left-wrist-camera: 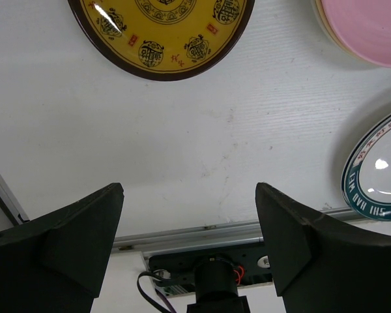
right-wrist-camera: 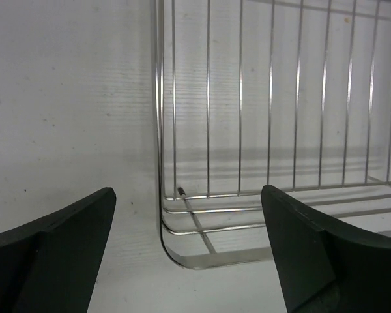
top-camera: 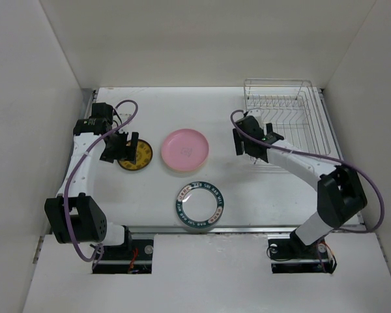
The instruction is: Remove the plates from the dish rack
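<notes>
The silver wire dish rack (top-camera: 288, 120) stands at the back right with no plate showing in it; its near corner shows in the right wrist view (right-wrist-camera: 182, 254). Three plates lie flat on the table: a yellow-and-black patterned plate (top-camera: 135, 156) (left-wrist-camera: 163, 32), a pink plate (top-camera: 185, 150) (left-wrist-camera: 371, 29) and a white plate with a teal lettered rim (top-camera: 200, 206) (left-wrist-camera: 378, 173). My left gripper (top-camera: 124, 147) (left-wrist-camera: 189, 222) is open and empty just left of and over the yellow plate. My right gripper (top-camera: 254, 140) (right-wrist-camera: 189, 225) is open and empty at the rack's left side.
White walls close the table in on the left, back and right. A metal rail (left-wrist-camera: 202, 229) runs along the table's near edge, with the arm bases below it. Purple cables loop off both arms.
</notes>
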Motion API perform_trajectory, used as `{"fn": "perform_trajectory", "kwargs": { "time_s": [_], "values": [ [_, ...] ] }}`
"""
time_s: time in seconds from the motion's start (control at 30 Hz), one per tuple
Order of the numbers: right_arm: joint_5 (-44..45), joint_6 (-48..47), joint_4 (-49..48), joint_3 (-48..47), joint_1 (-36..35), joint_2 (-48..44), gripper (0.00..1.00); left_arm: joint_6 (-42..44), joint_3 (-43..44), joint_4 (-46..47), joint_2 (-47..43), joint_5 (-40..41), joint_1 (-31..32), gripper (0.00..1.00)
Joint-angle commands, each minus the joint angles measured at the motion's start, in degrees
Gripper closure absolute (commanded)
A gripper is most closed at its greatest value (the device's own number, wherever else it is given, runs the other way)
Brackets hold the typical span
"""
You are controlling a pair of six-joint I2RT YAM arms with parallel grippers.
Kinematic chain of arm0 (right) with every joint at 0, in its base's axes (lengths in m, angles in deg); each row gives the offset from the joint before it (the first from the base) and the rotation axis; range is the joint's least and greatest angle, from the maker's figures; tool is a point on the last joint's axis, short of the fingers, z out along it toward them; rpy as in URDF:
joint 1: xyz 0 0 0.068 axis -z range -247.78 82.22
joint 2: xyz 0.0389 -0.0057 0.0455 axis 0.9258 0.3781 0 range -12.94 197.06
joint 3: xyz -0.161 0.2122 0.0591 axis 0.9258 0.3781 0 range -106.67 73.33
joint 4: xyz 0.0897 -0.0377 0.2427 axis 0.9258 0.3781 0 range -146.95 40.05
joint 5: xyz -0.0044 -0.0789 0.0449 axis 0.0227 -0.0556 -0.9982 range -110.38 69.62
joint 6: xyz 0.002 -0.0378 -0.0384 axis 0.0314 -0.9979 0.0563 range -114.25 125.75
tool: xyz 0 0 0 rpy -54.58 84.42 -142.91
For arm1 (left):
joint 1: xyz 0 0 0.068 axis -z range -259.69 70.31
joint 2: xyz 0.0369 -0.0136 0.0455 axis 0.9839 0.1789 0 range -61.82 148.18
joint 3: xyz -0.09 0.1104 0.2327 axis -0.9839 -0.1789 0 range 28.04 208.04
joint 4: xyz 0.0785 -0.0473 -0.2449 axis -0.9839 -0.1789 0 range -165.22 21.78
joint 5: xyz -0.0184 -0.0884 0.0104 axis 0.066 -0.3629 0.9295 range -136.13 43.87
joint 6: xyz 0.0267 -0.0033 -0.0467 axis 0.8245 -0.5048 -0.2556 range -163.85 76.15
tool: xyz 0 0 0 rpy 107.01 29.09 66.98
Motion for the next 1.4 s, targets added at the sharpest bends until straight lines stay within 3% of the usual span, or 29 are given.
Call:
{"fn": "perform_trajectory", "kwargs": {
  "time_s": [0.0, 0.23, 0.33, 0.4, 0.5, 0.63, 0.7, 0.87, 0.93, 1.0, 1.07, 1.27, 1.37],
  "values": [
    [3.3, 0.0, 1.9, -1.3, 0.0, -6.8, 0.00, 0.2, 0.1, -0.8, -0.7, -0.5, -0.2, 0.20],
    [8.5, -0.1, -4.6, -2.4, 0.0, -30.8, 0.00, -0.3, 0.1, -0.1, -1.7, 1.4, -0.2, 0.20],
    [14.1, -0.7, -10.7, 1.2, 0.5, -43.3, 0.00, -1.7, 0.1, 1.1, -2.3, 5.2, -0.2, 0.20],
    [22.7, -0.7, -13.0, 4.5, 0.5, -51.6, 0.00, -3.1, 0.1, 1.7, -2.9, 7.3, -0.2, 0.16],
    [29.4, -2.9, -15.6, 7.1, 0.5, -58.3, 0.00, -4.3, 0.1, 2.8, -3.4, 10.4, -0.2, 0.11],
    [31.1, -6.0, -15.1, 7.9, 0.5, -66.1, 0.00, -7.6, 0.1, 5.0, -5.3, 17.5, -1.6, 0.06],
    [32.3, -6.6, -15.1, 7.9, 0.5, -68.0, 0.00, -10.2, 0.1, 6.2, -6.7, 23.9, -3.3, 0.00],
    [32.3, -7.7, -14.6, 7.9, 0.5, -73.3, 0.00, -14.8, 0.1, 13.4, -15.6, 43.0, -9.6, 0.00],
    [32.3, -8.3, -14.6, 8.4, 0.5, -73.9, 0.00, -16.4, 1.0, 13.4, -16.4, 53.6, -10.1, 0.00],
    [31.4, -8.8, -14.6, 8.4, 0.5, -74.6, 0.00, -17.1, 3.4, 12.4, -15.2, 58.4, -10.7, 0.00],
    [30.0, -8.9, -14.1, 8.4, 0.5, -75.2, 0.00, -17.1, 5.6, 10.0, -14.4, 58.6, -10.7, 0.00],
    [29.5, -10.0, -14.1, 8.4, 0.5, -72.2, 0.00, -17.1, 4.4, 6.9, -15.6, 48.9, -10.7, 0.00],
    [30.0, -10.0, -13.5, 7.9, 0.5, -69.3, 0.00, -17.1, 4.4, 6.1, -15.6, 48.9, -10.7, 0.00]
  ]
}}
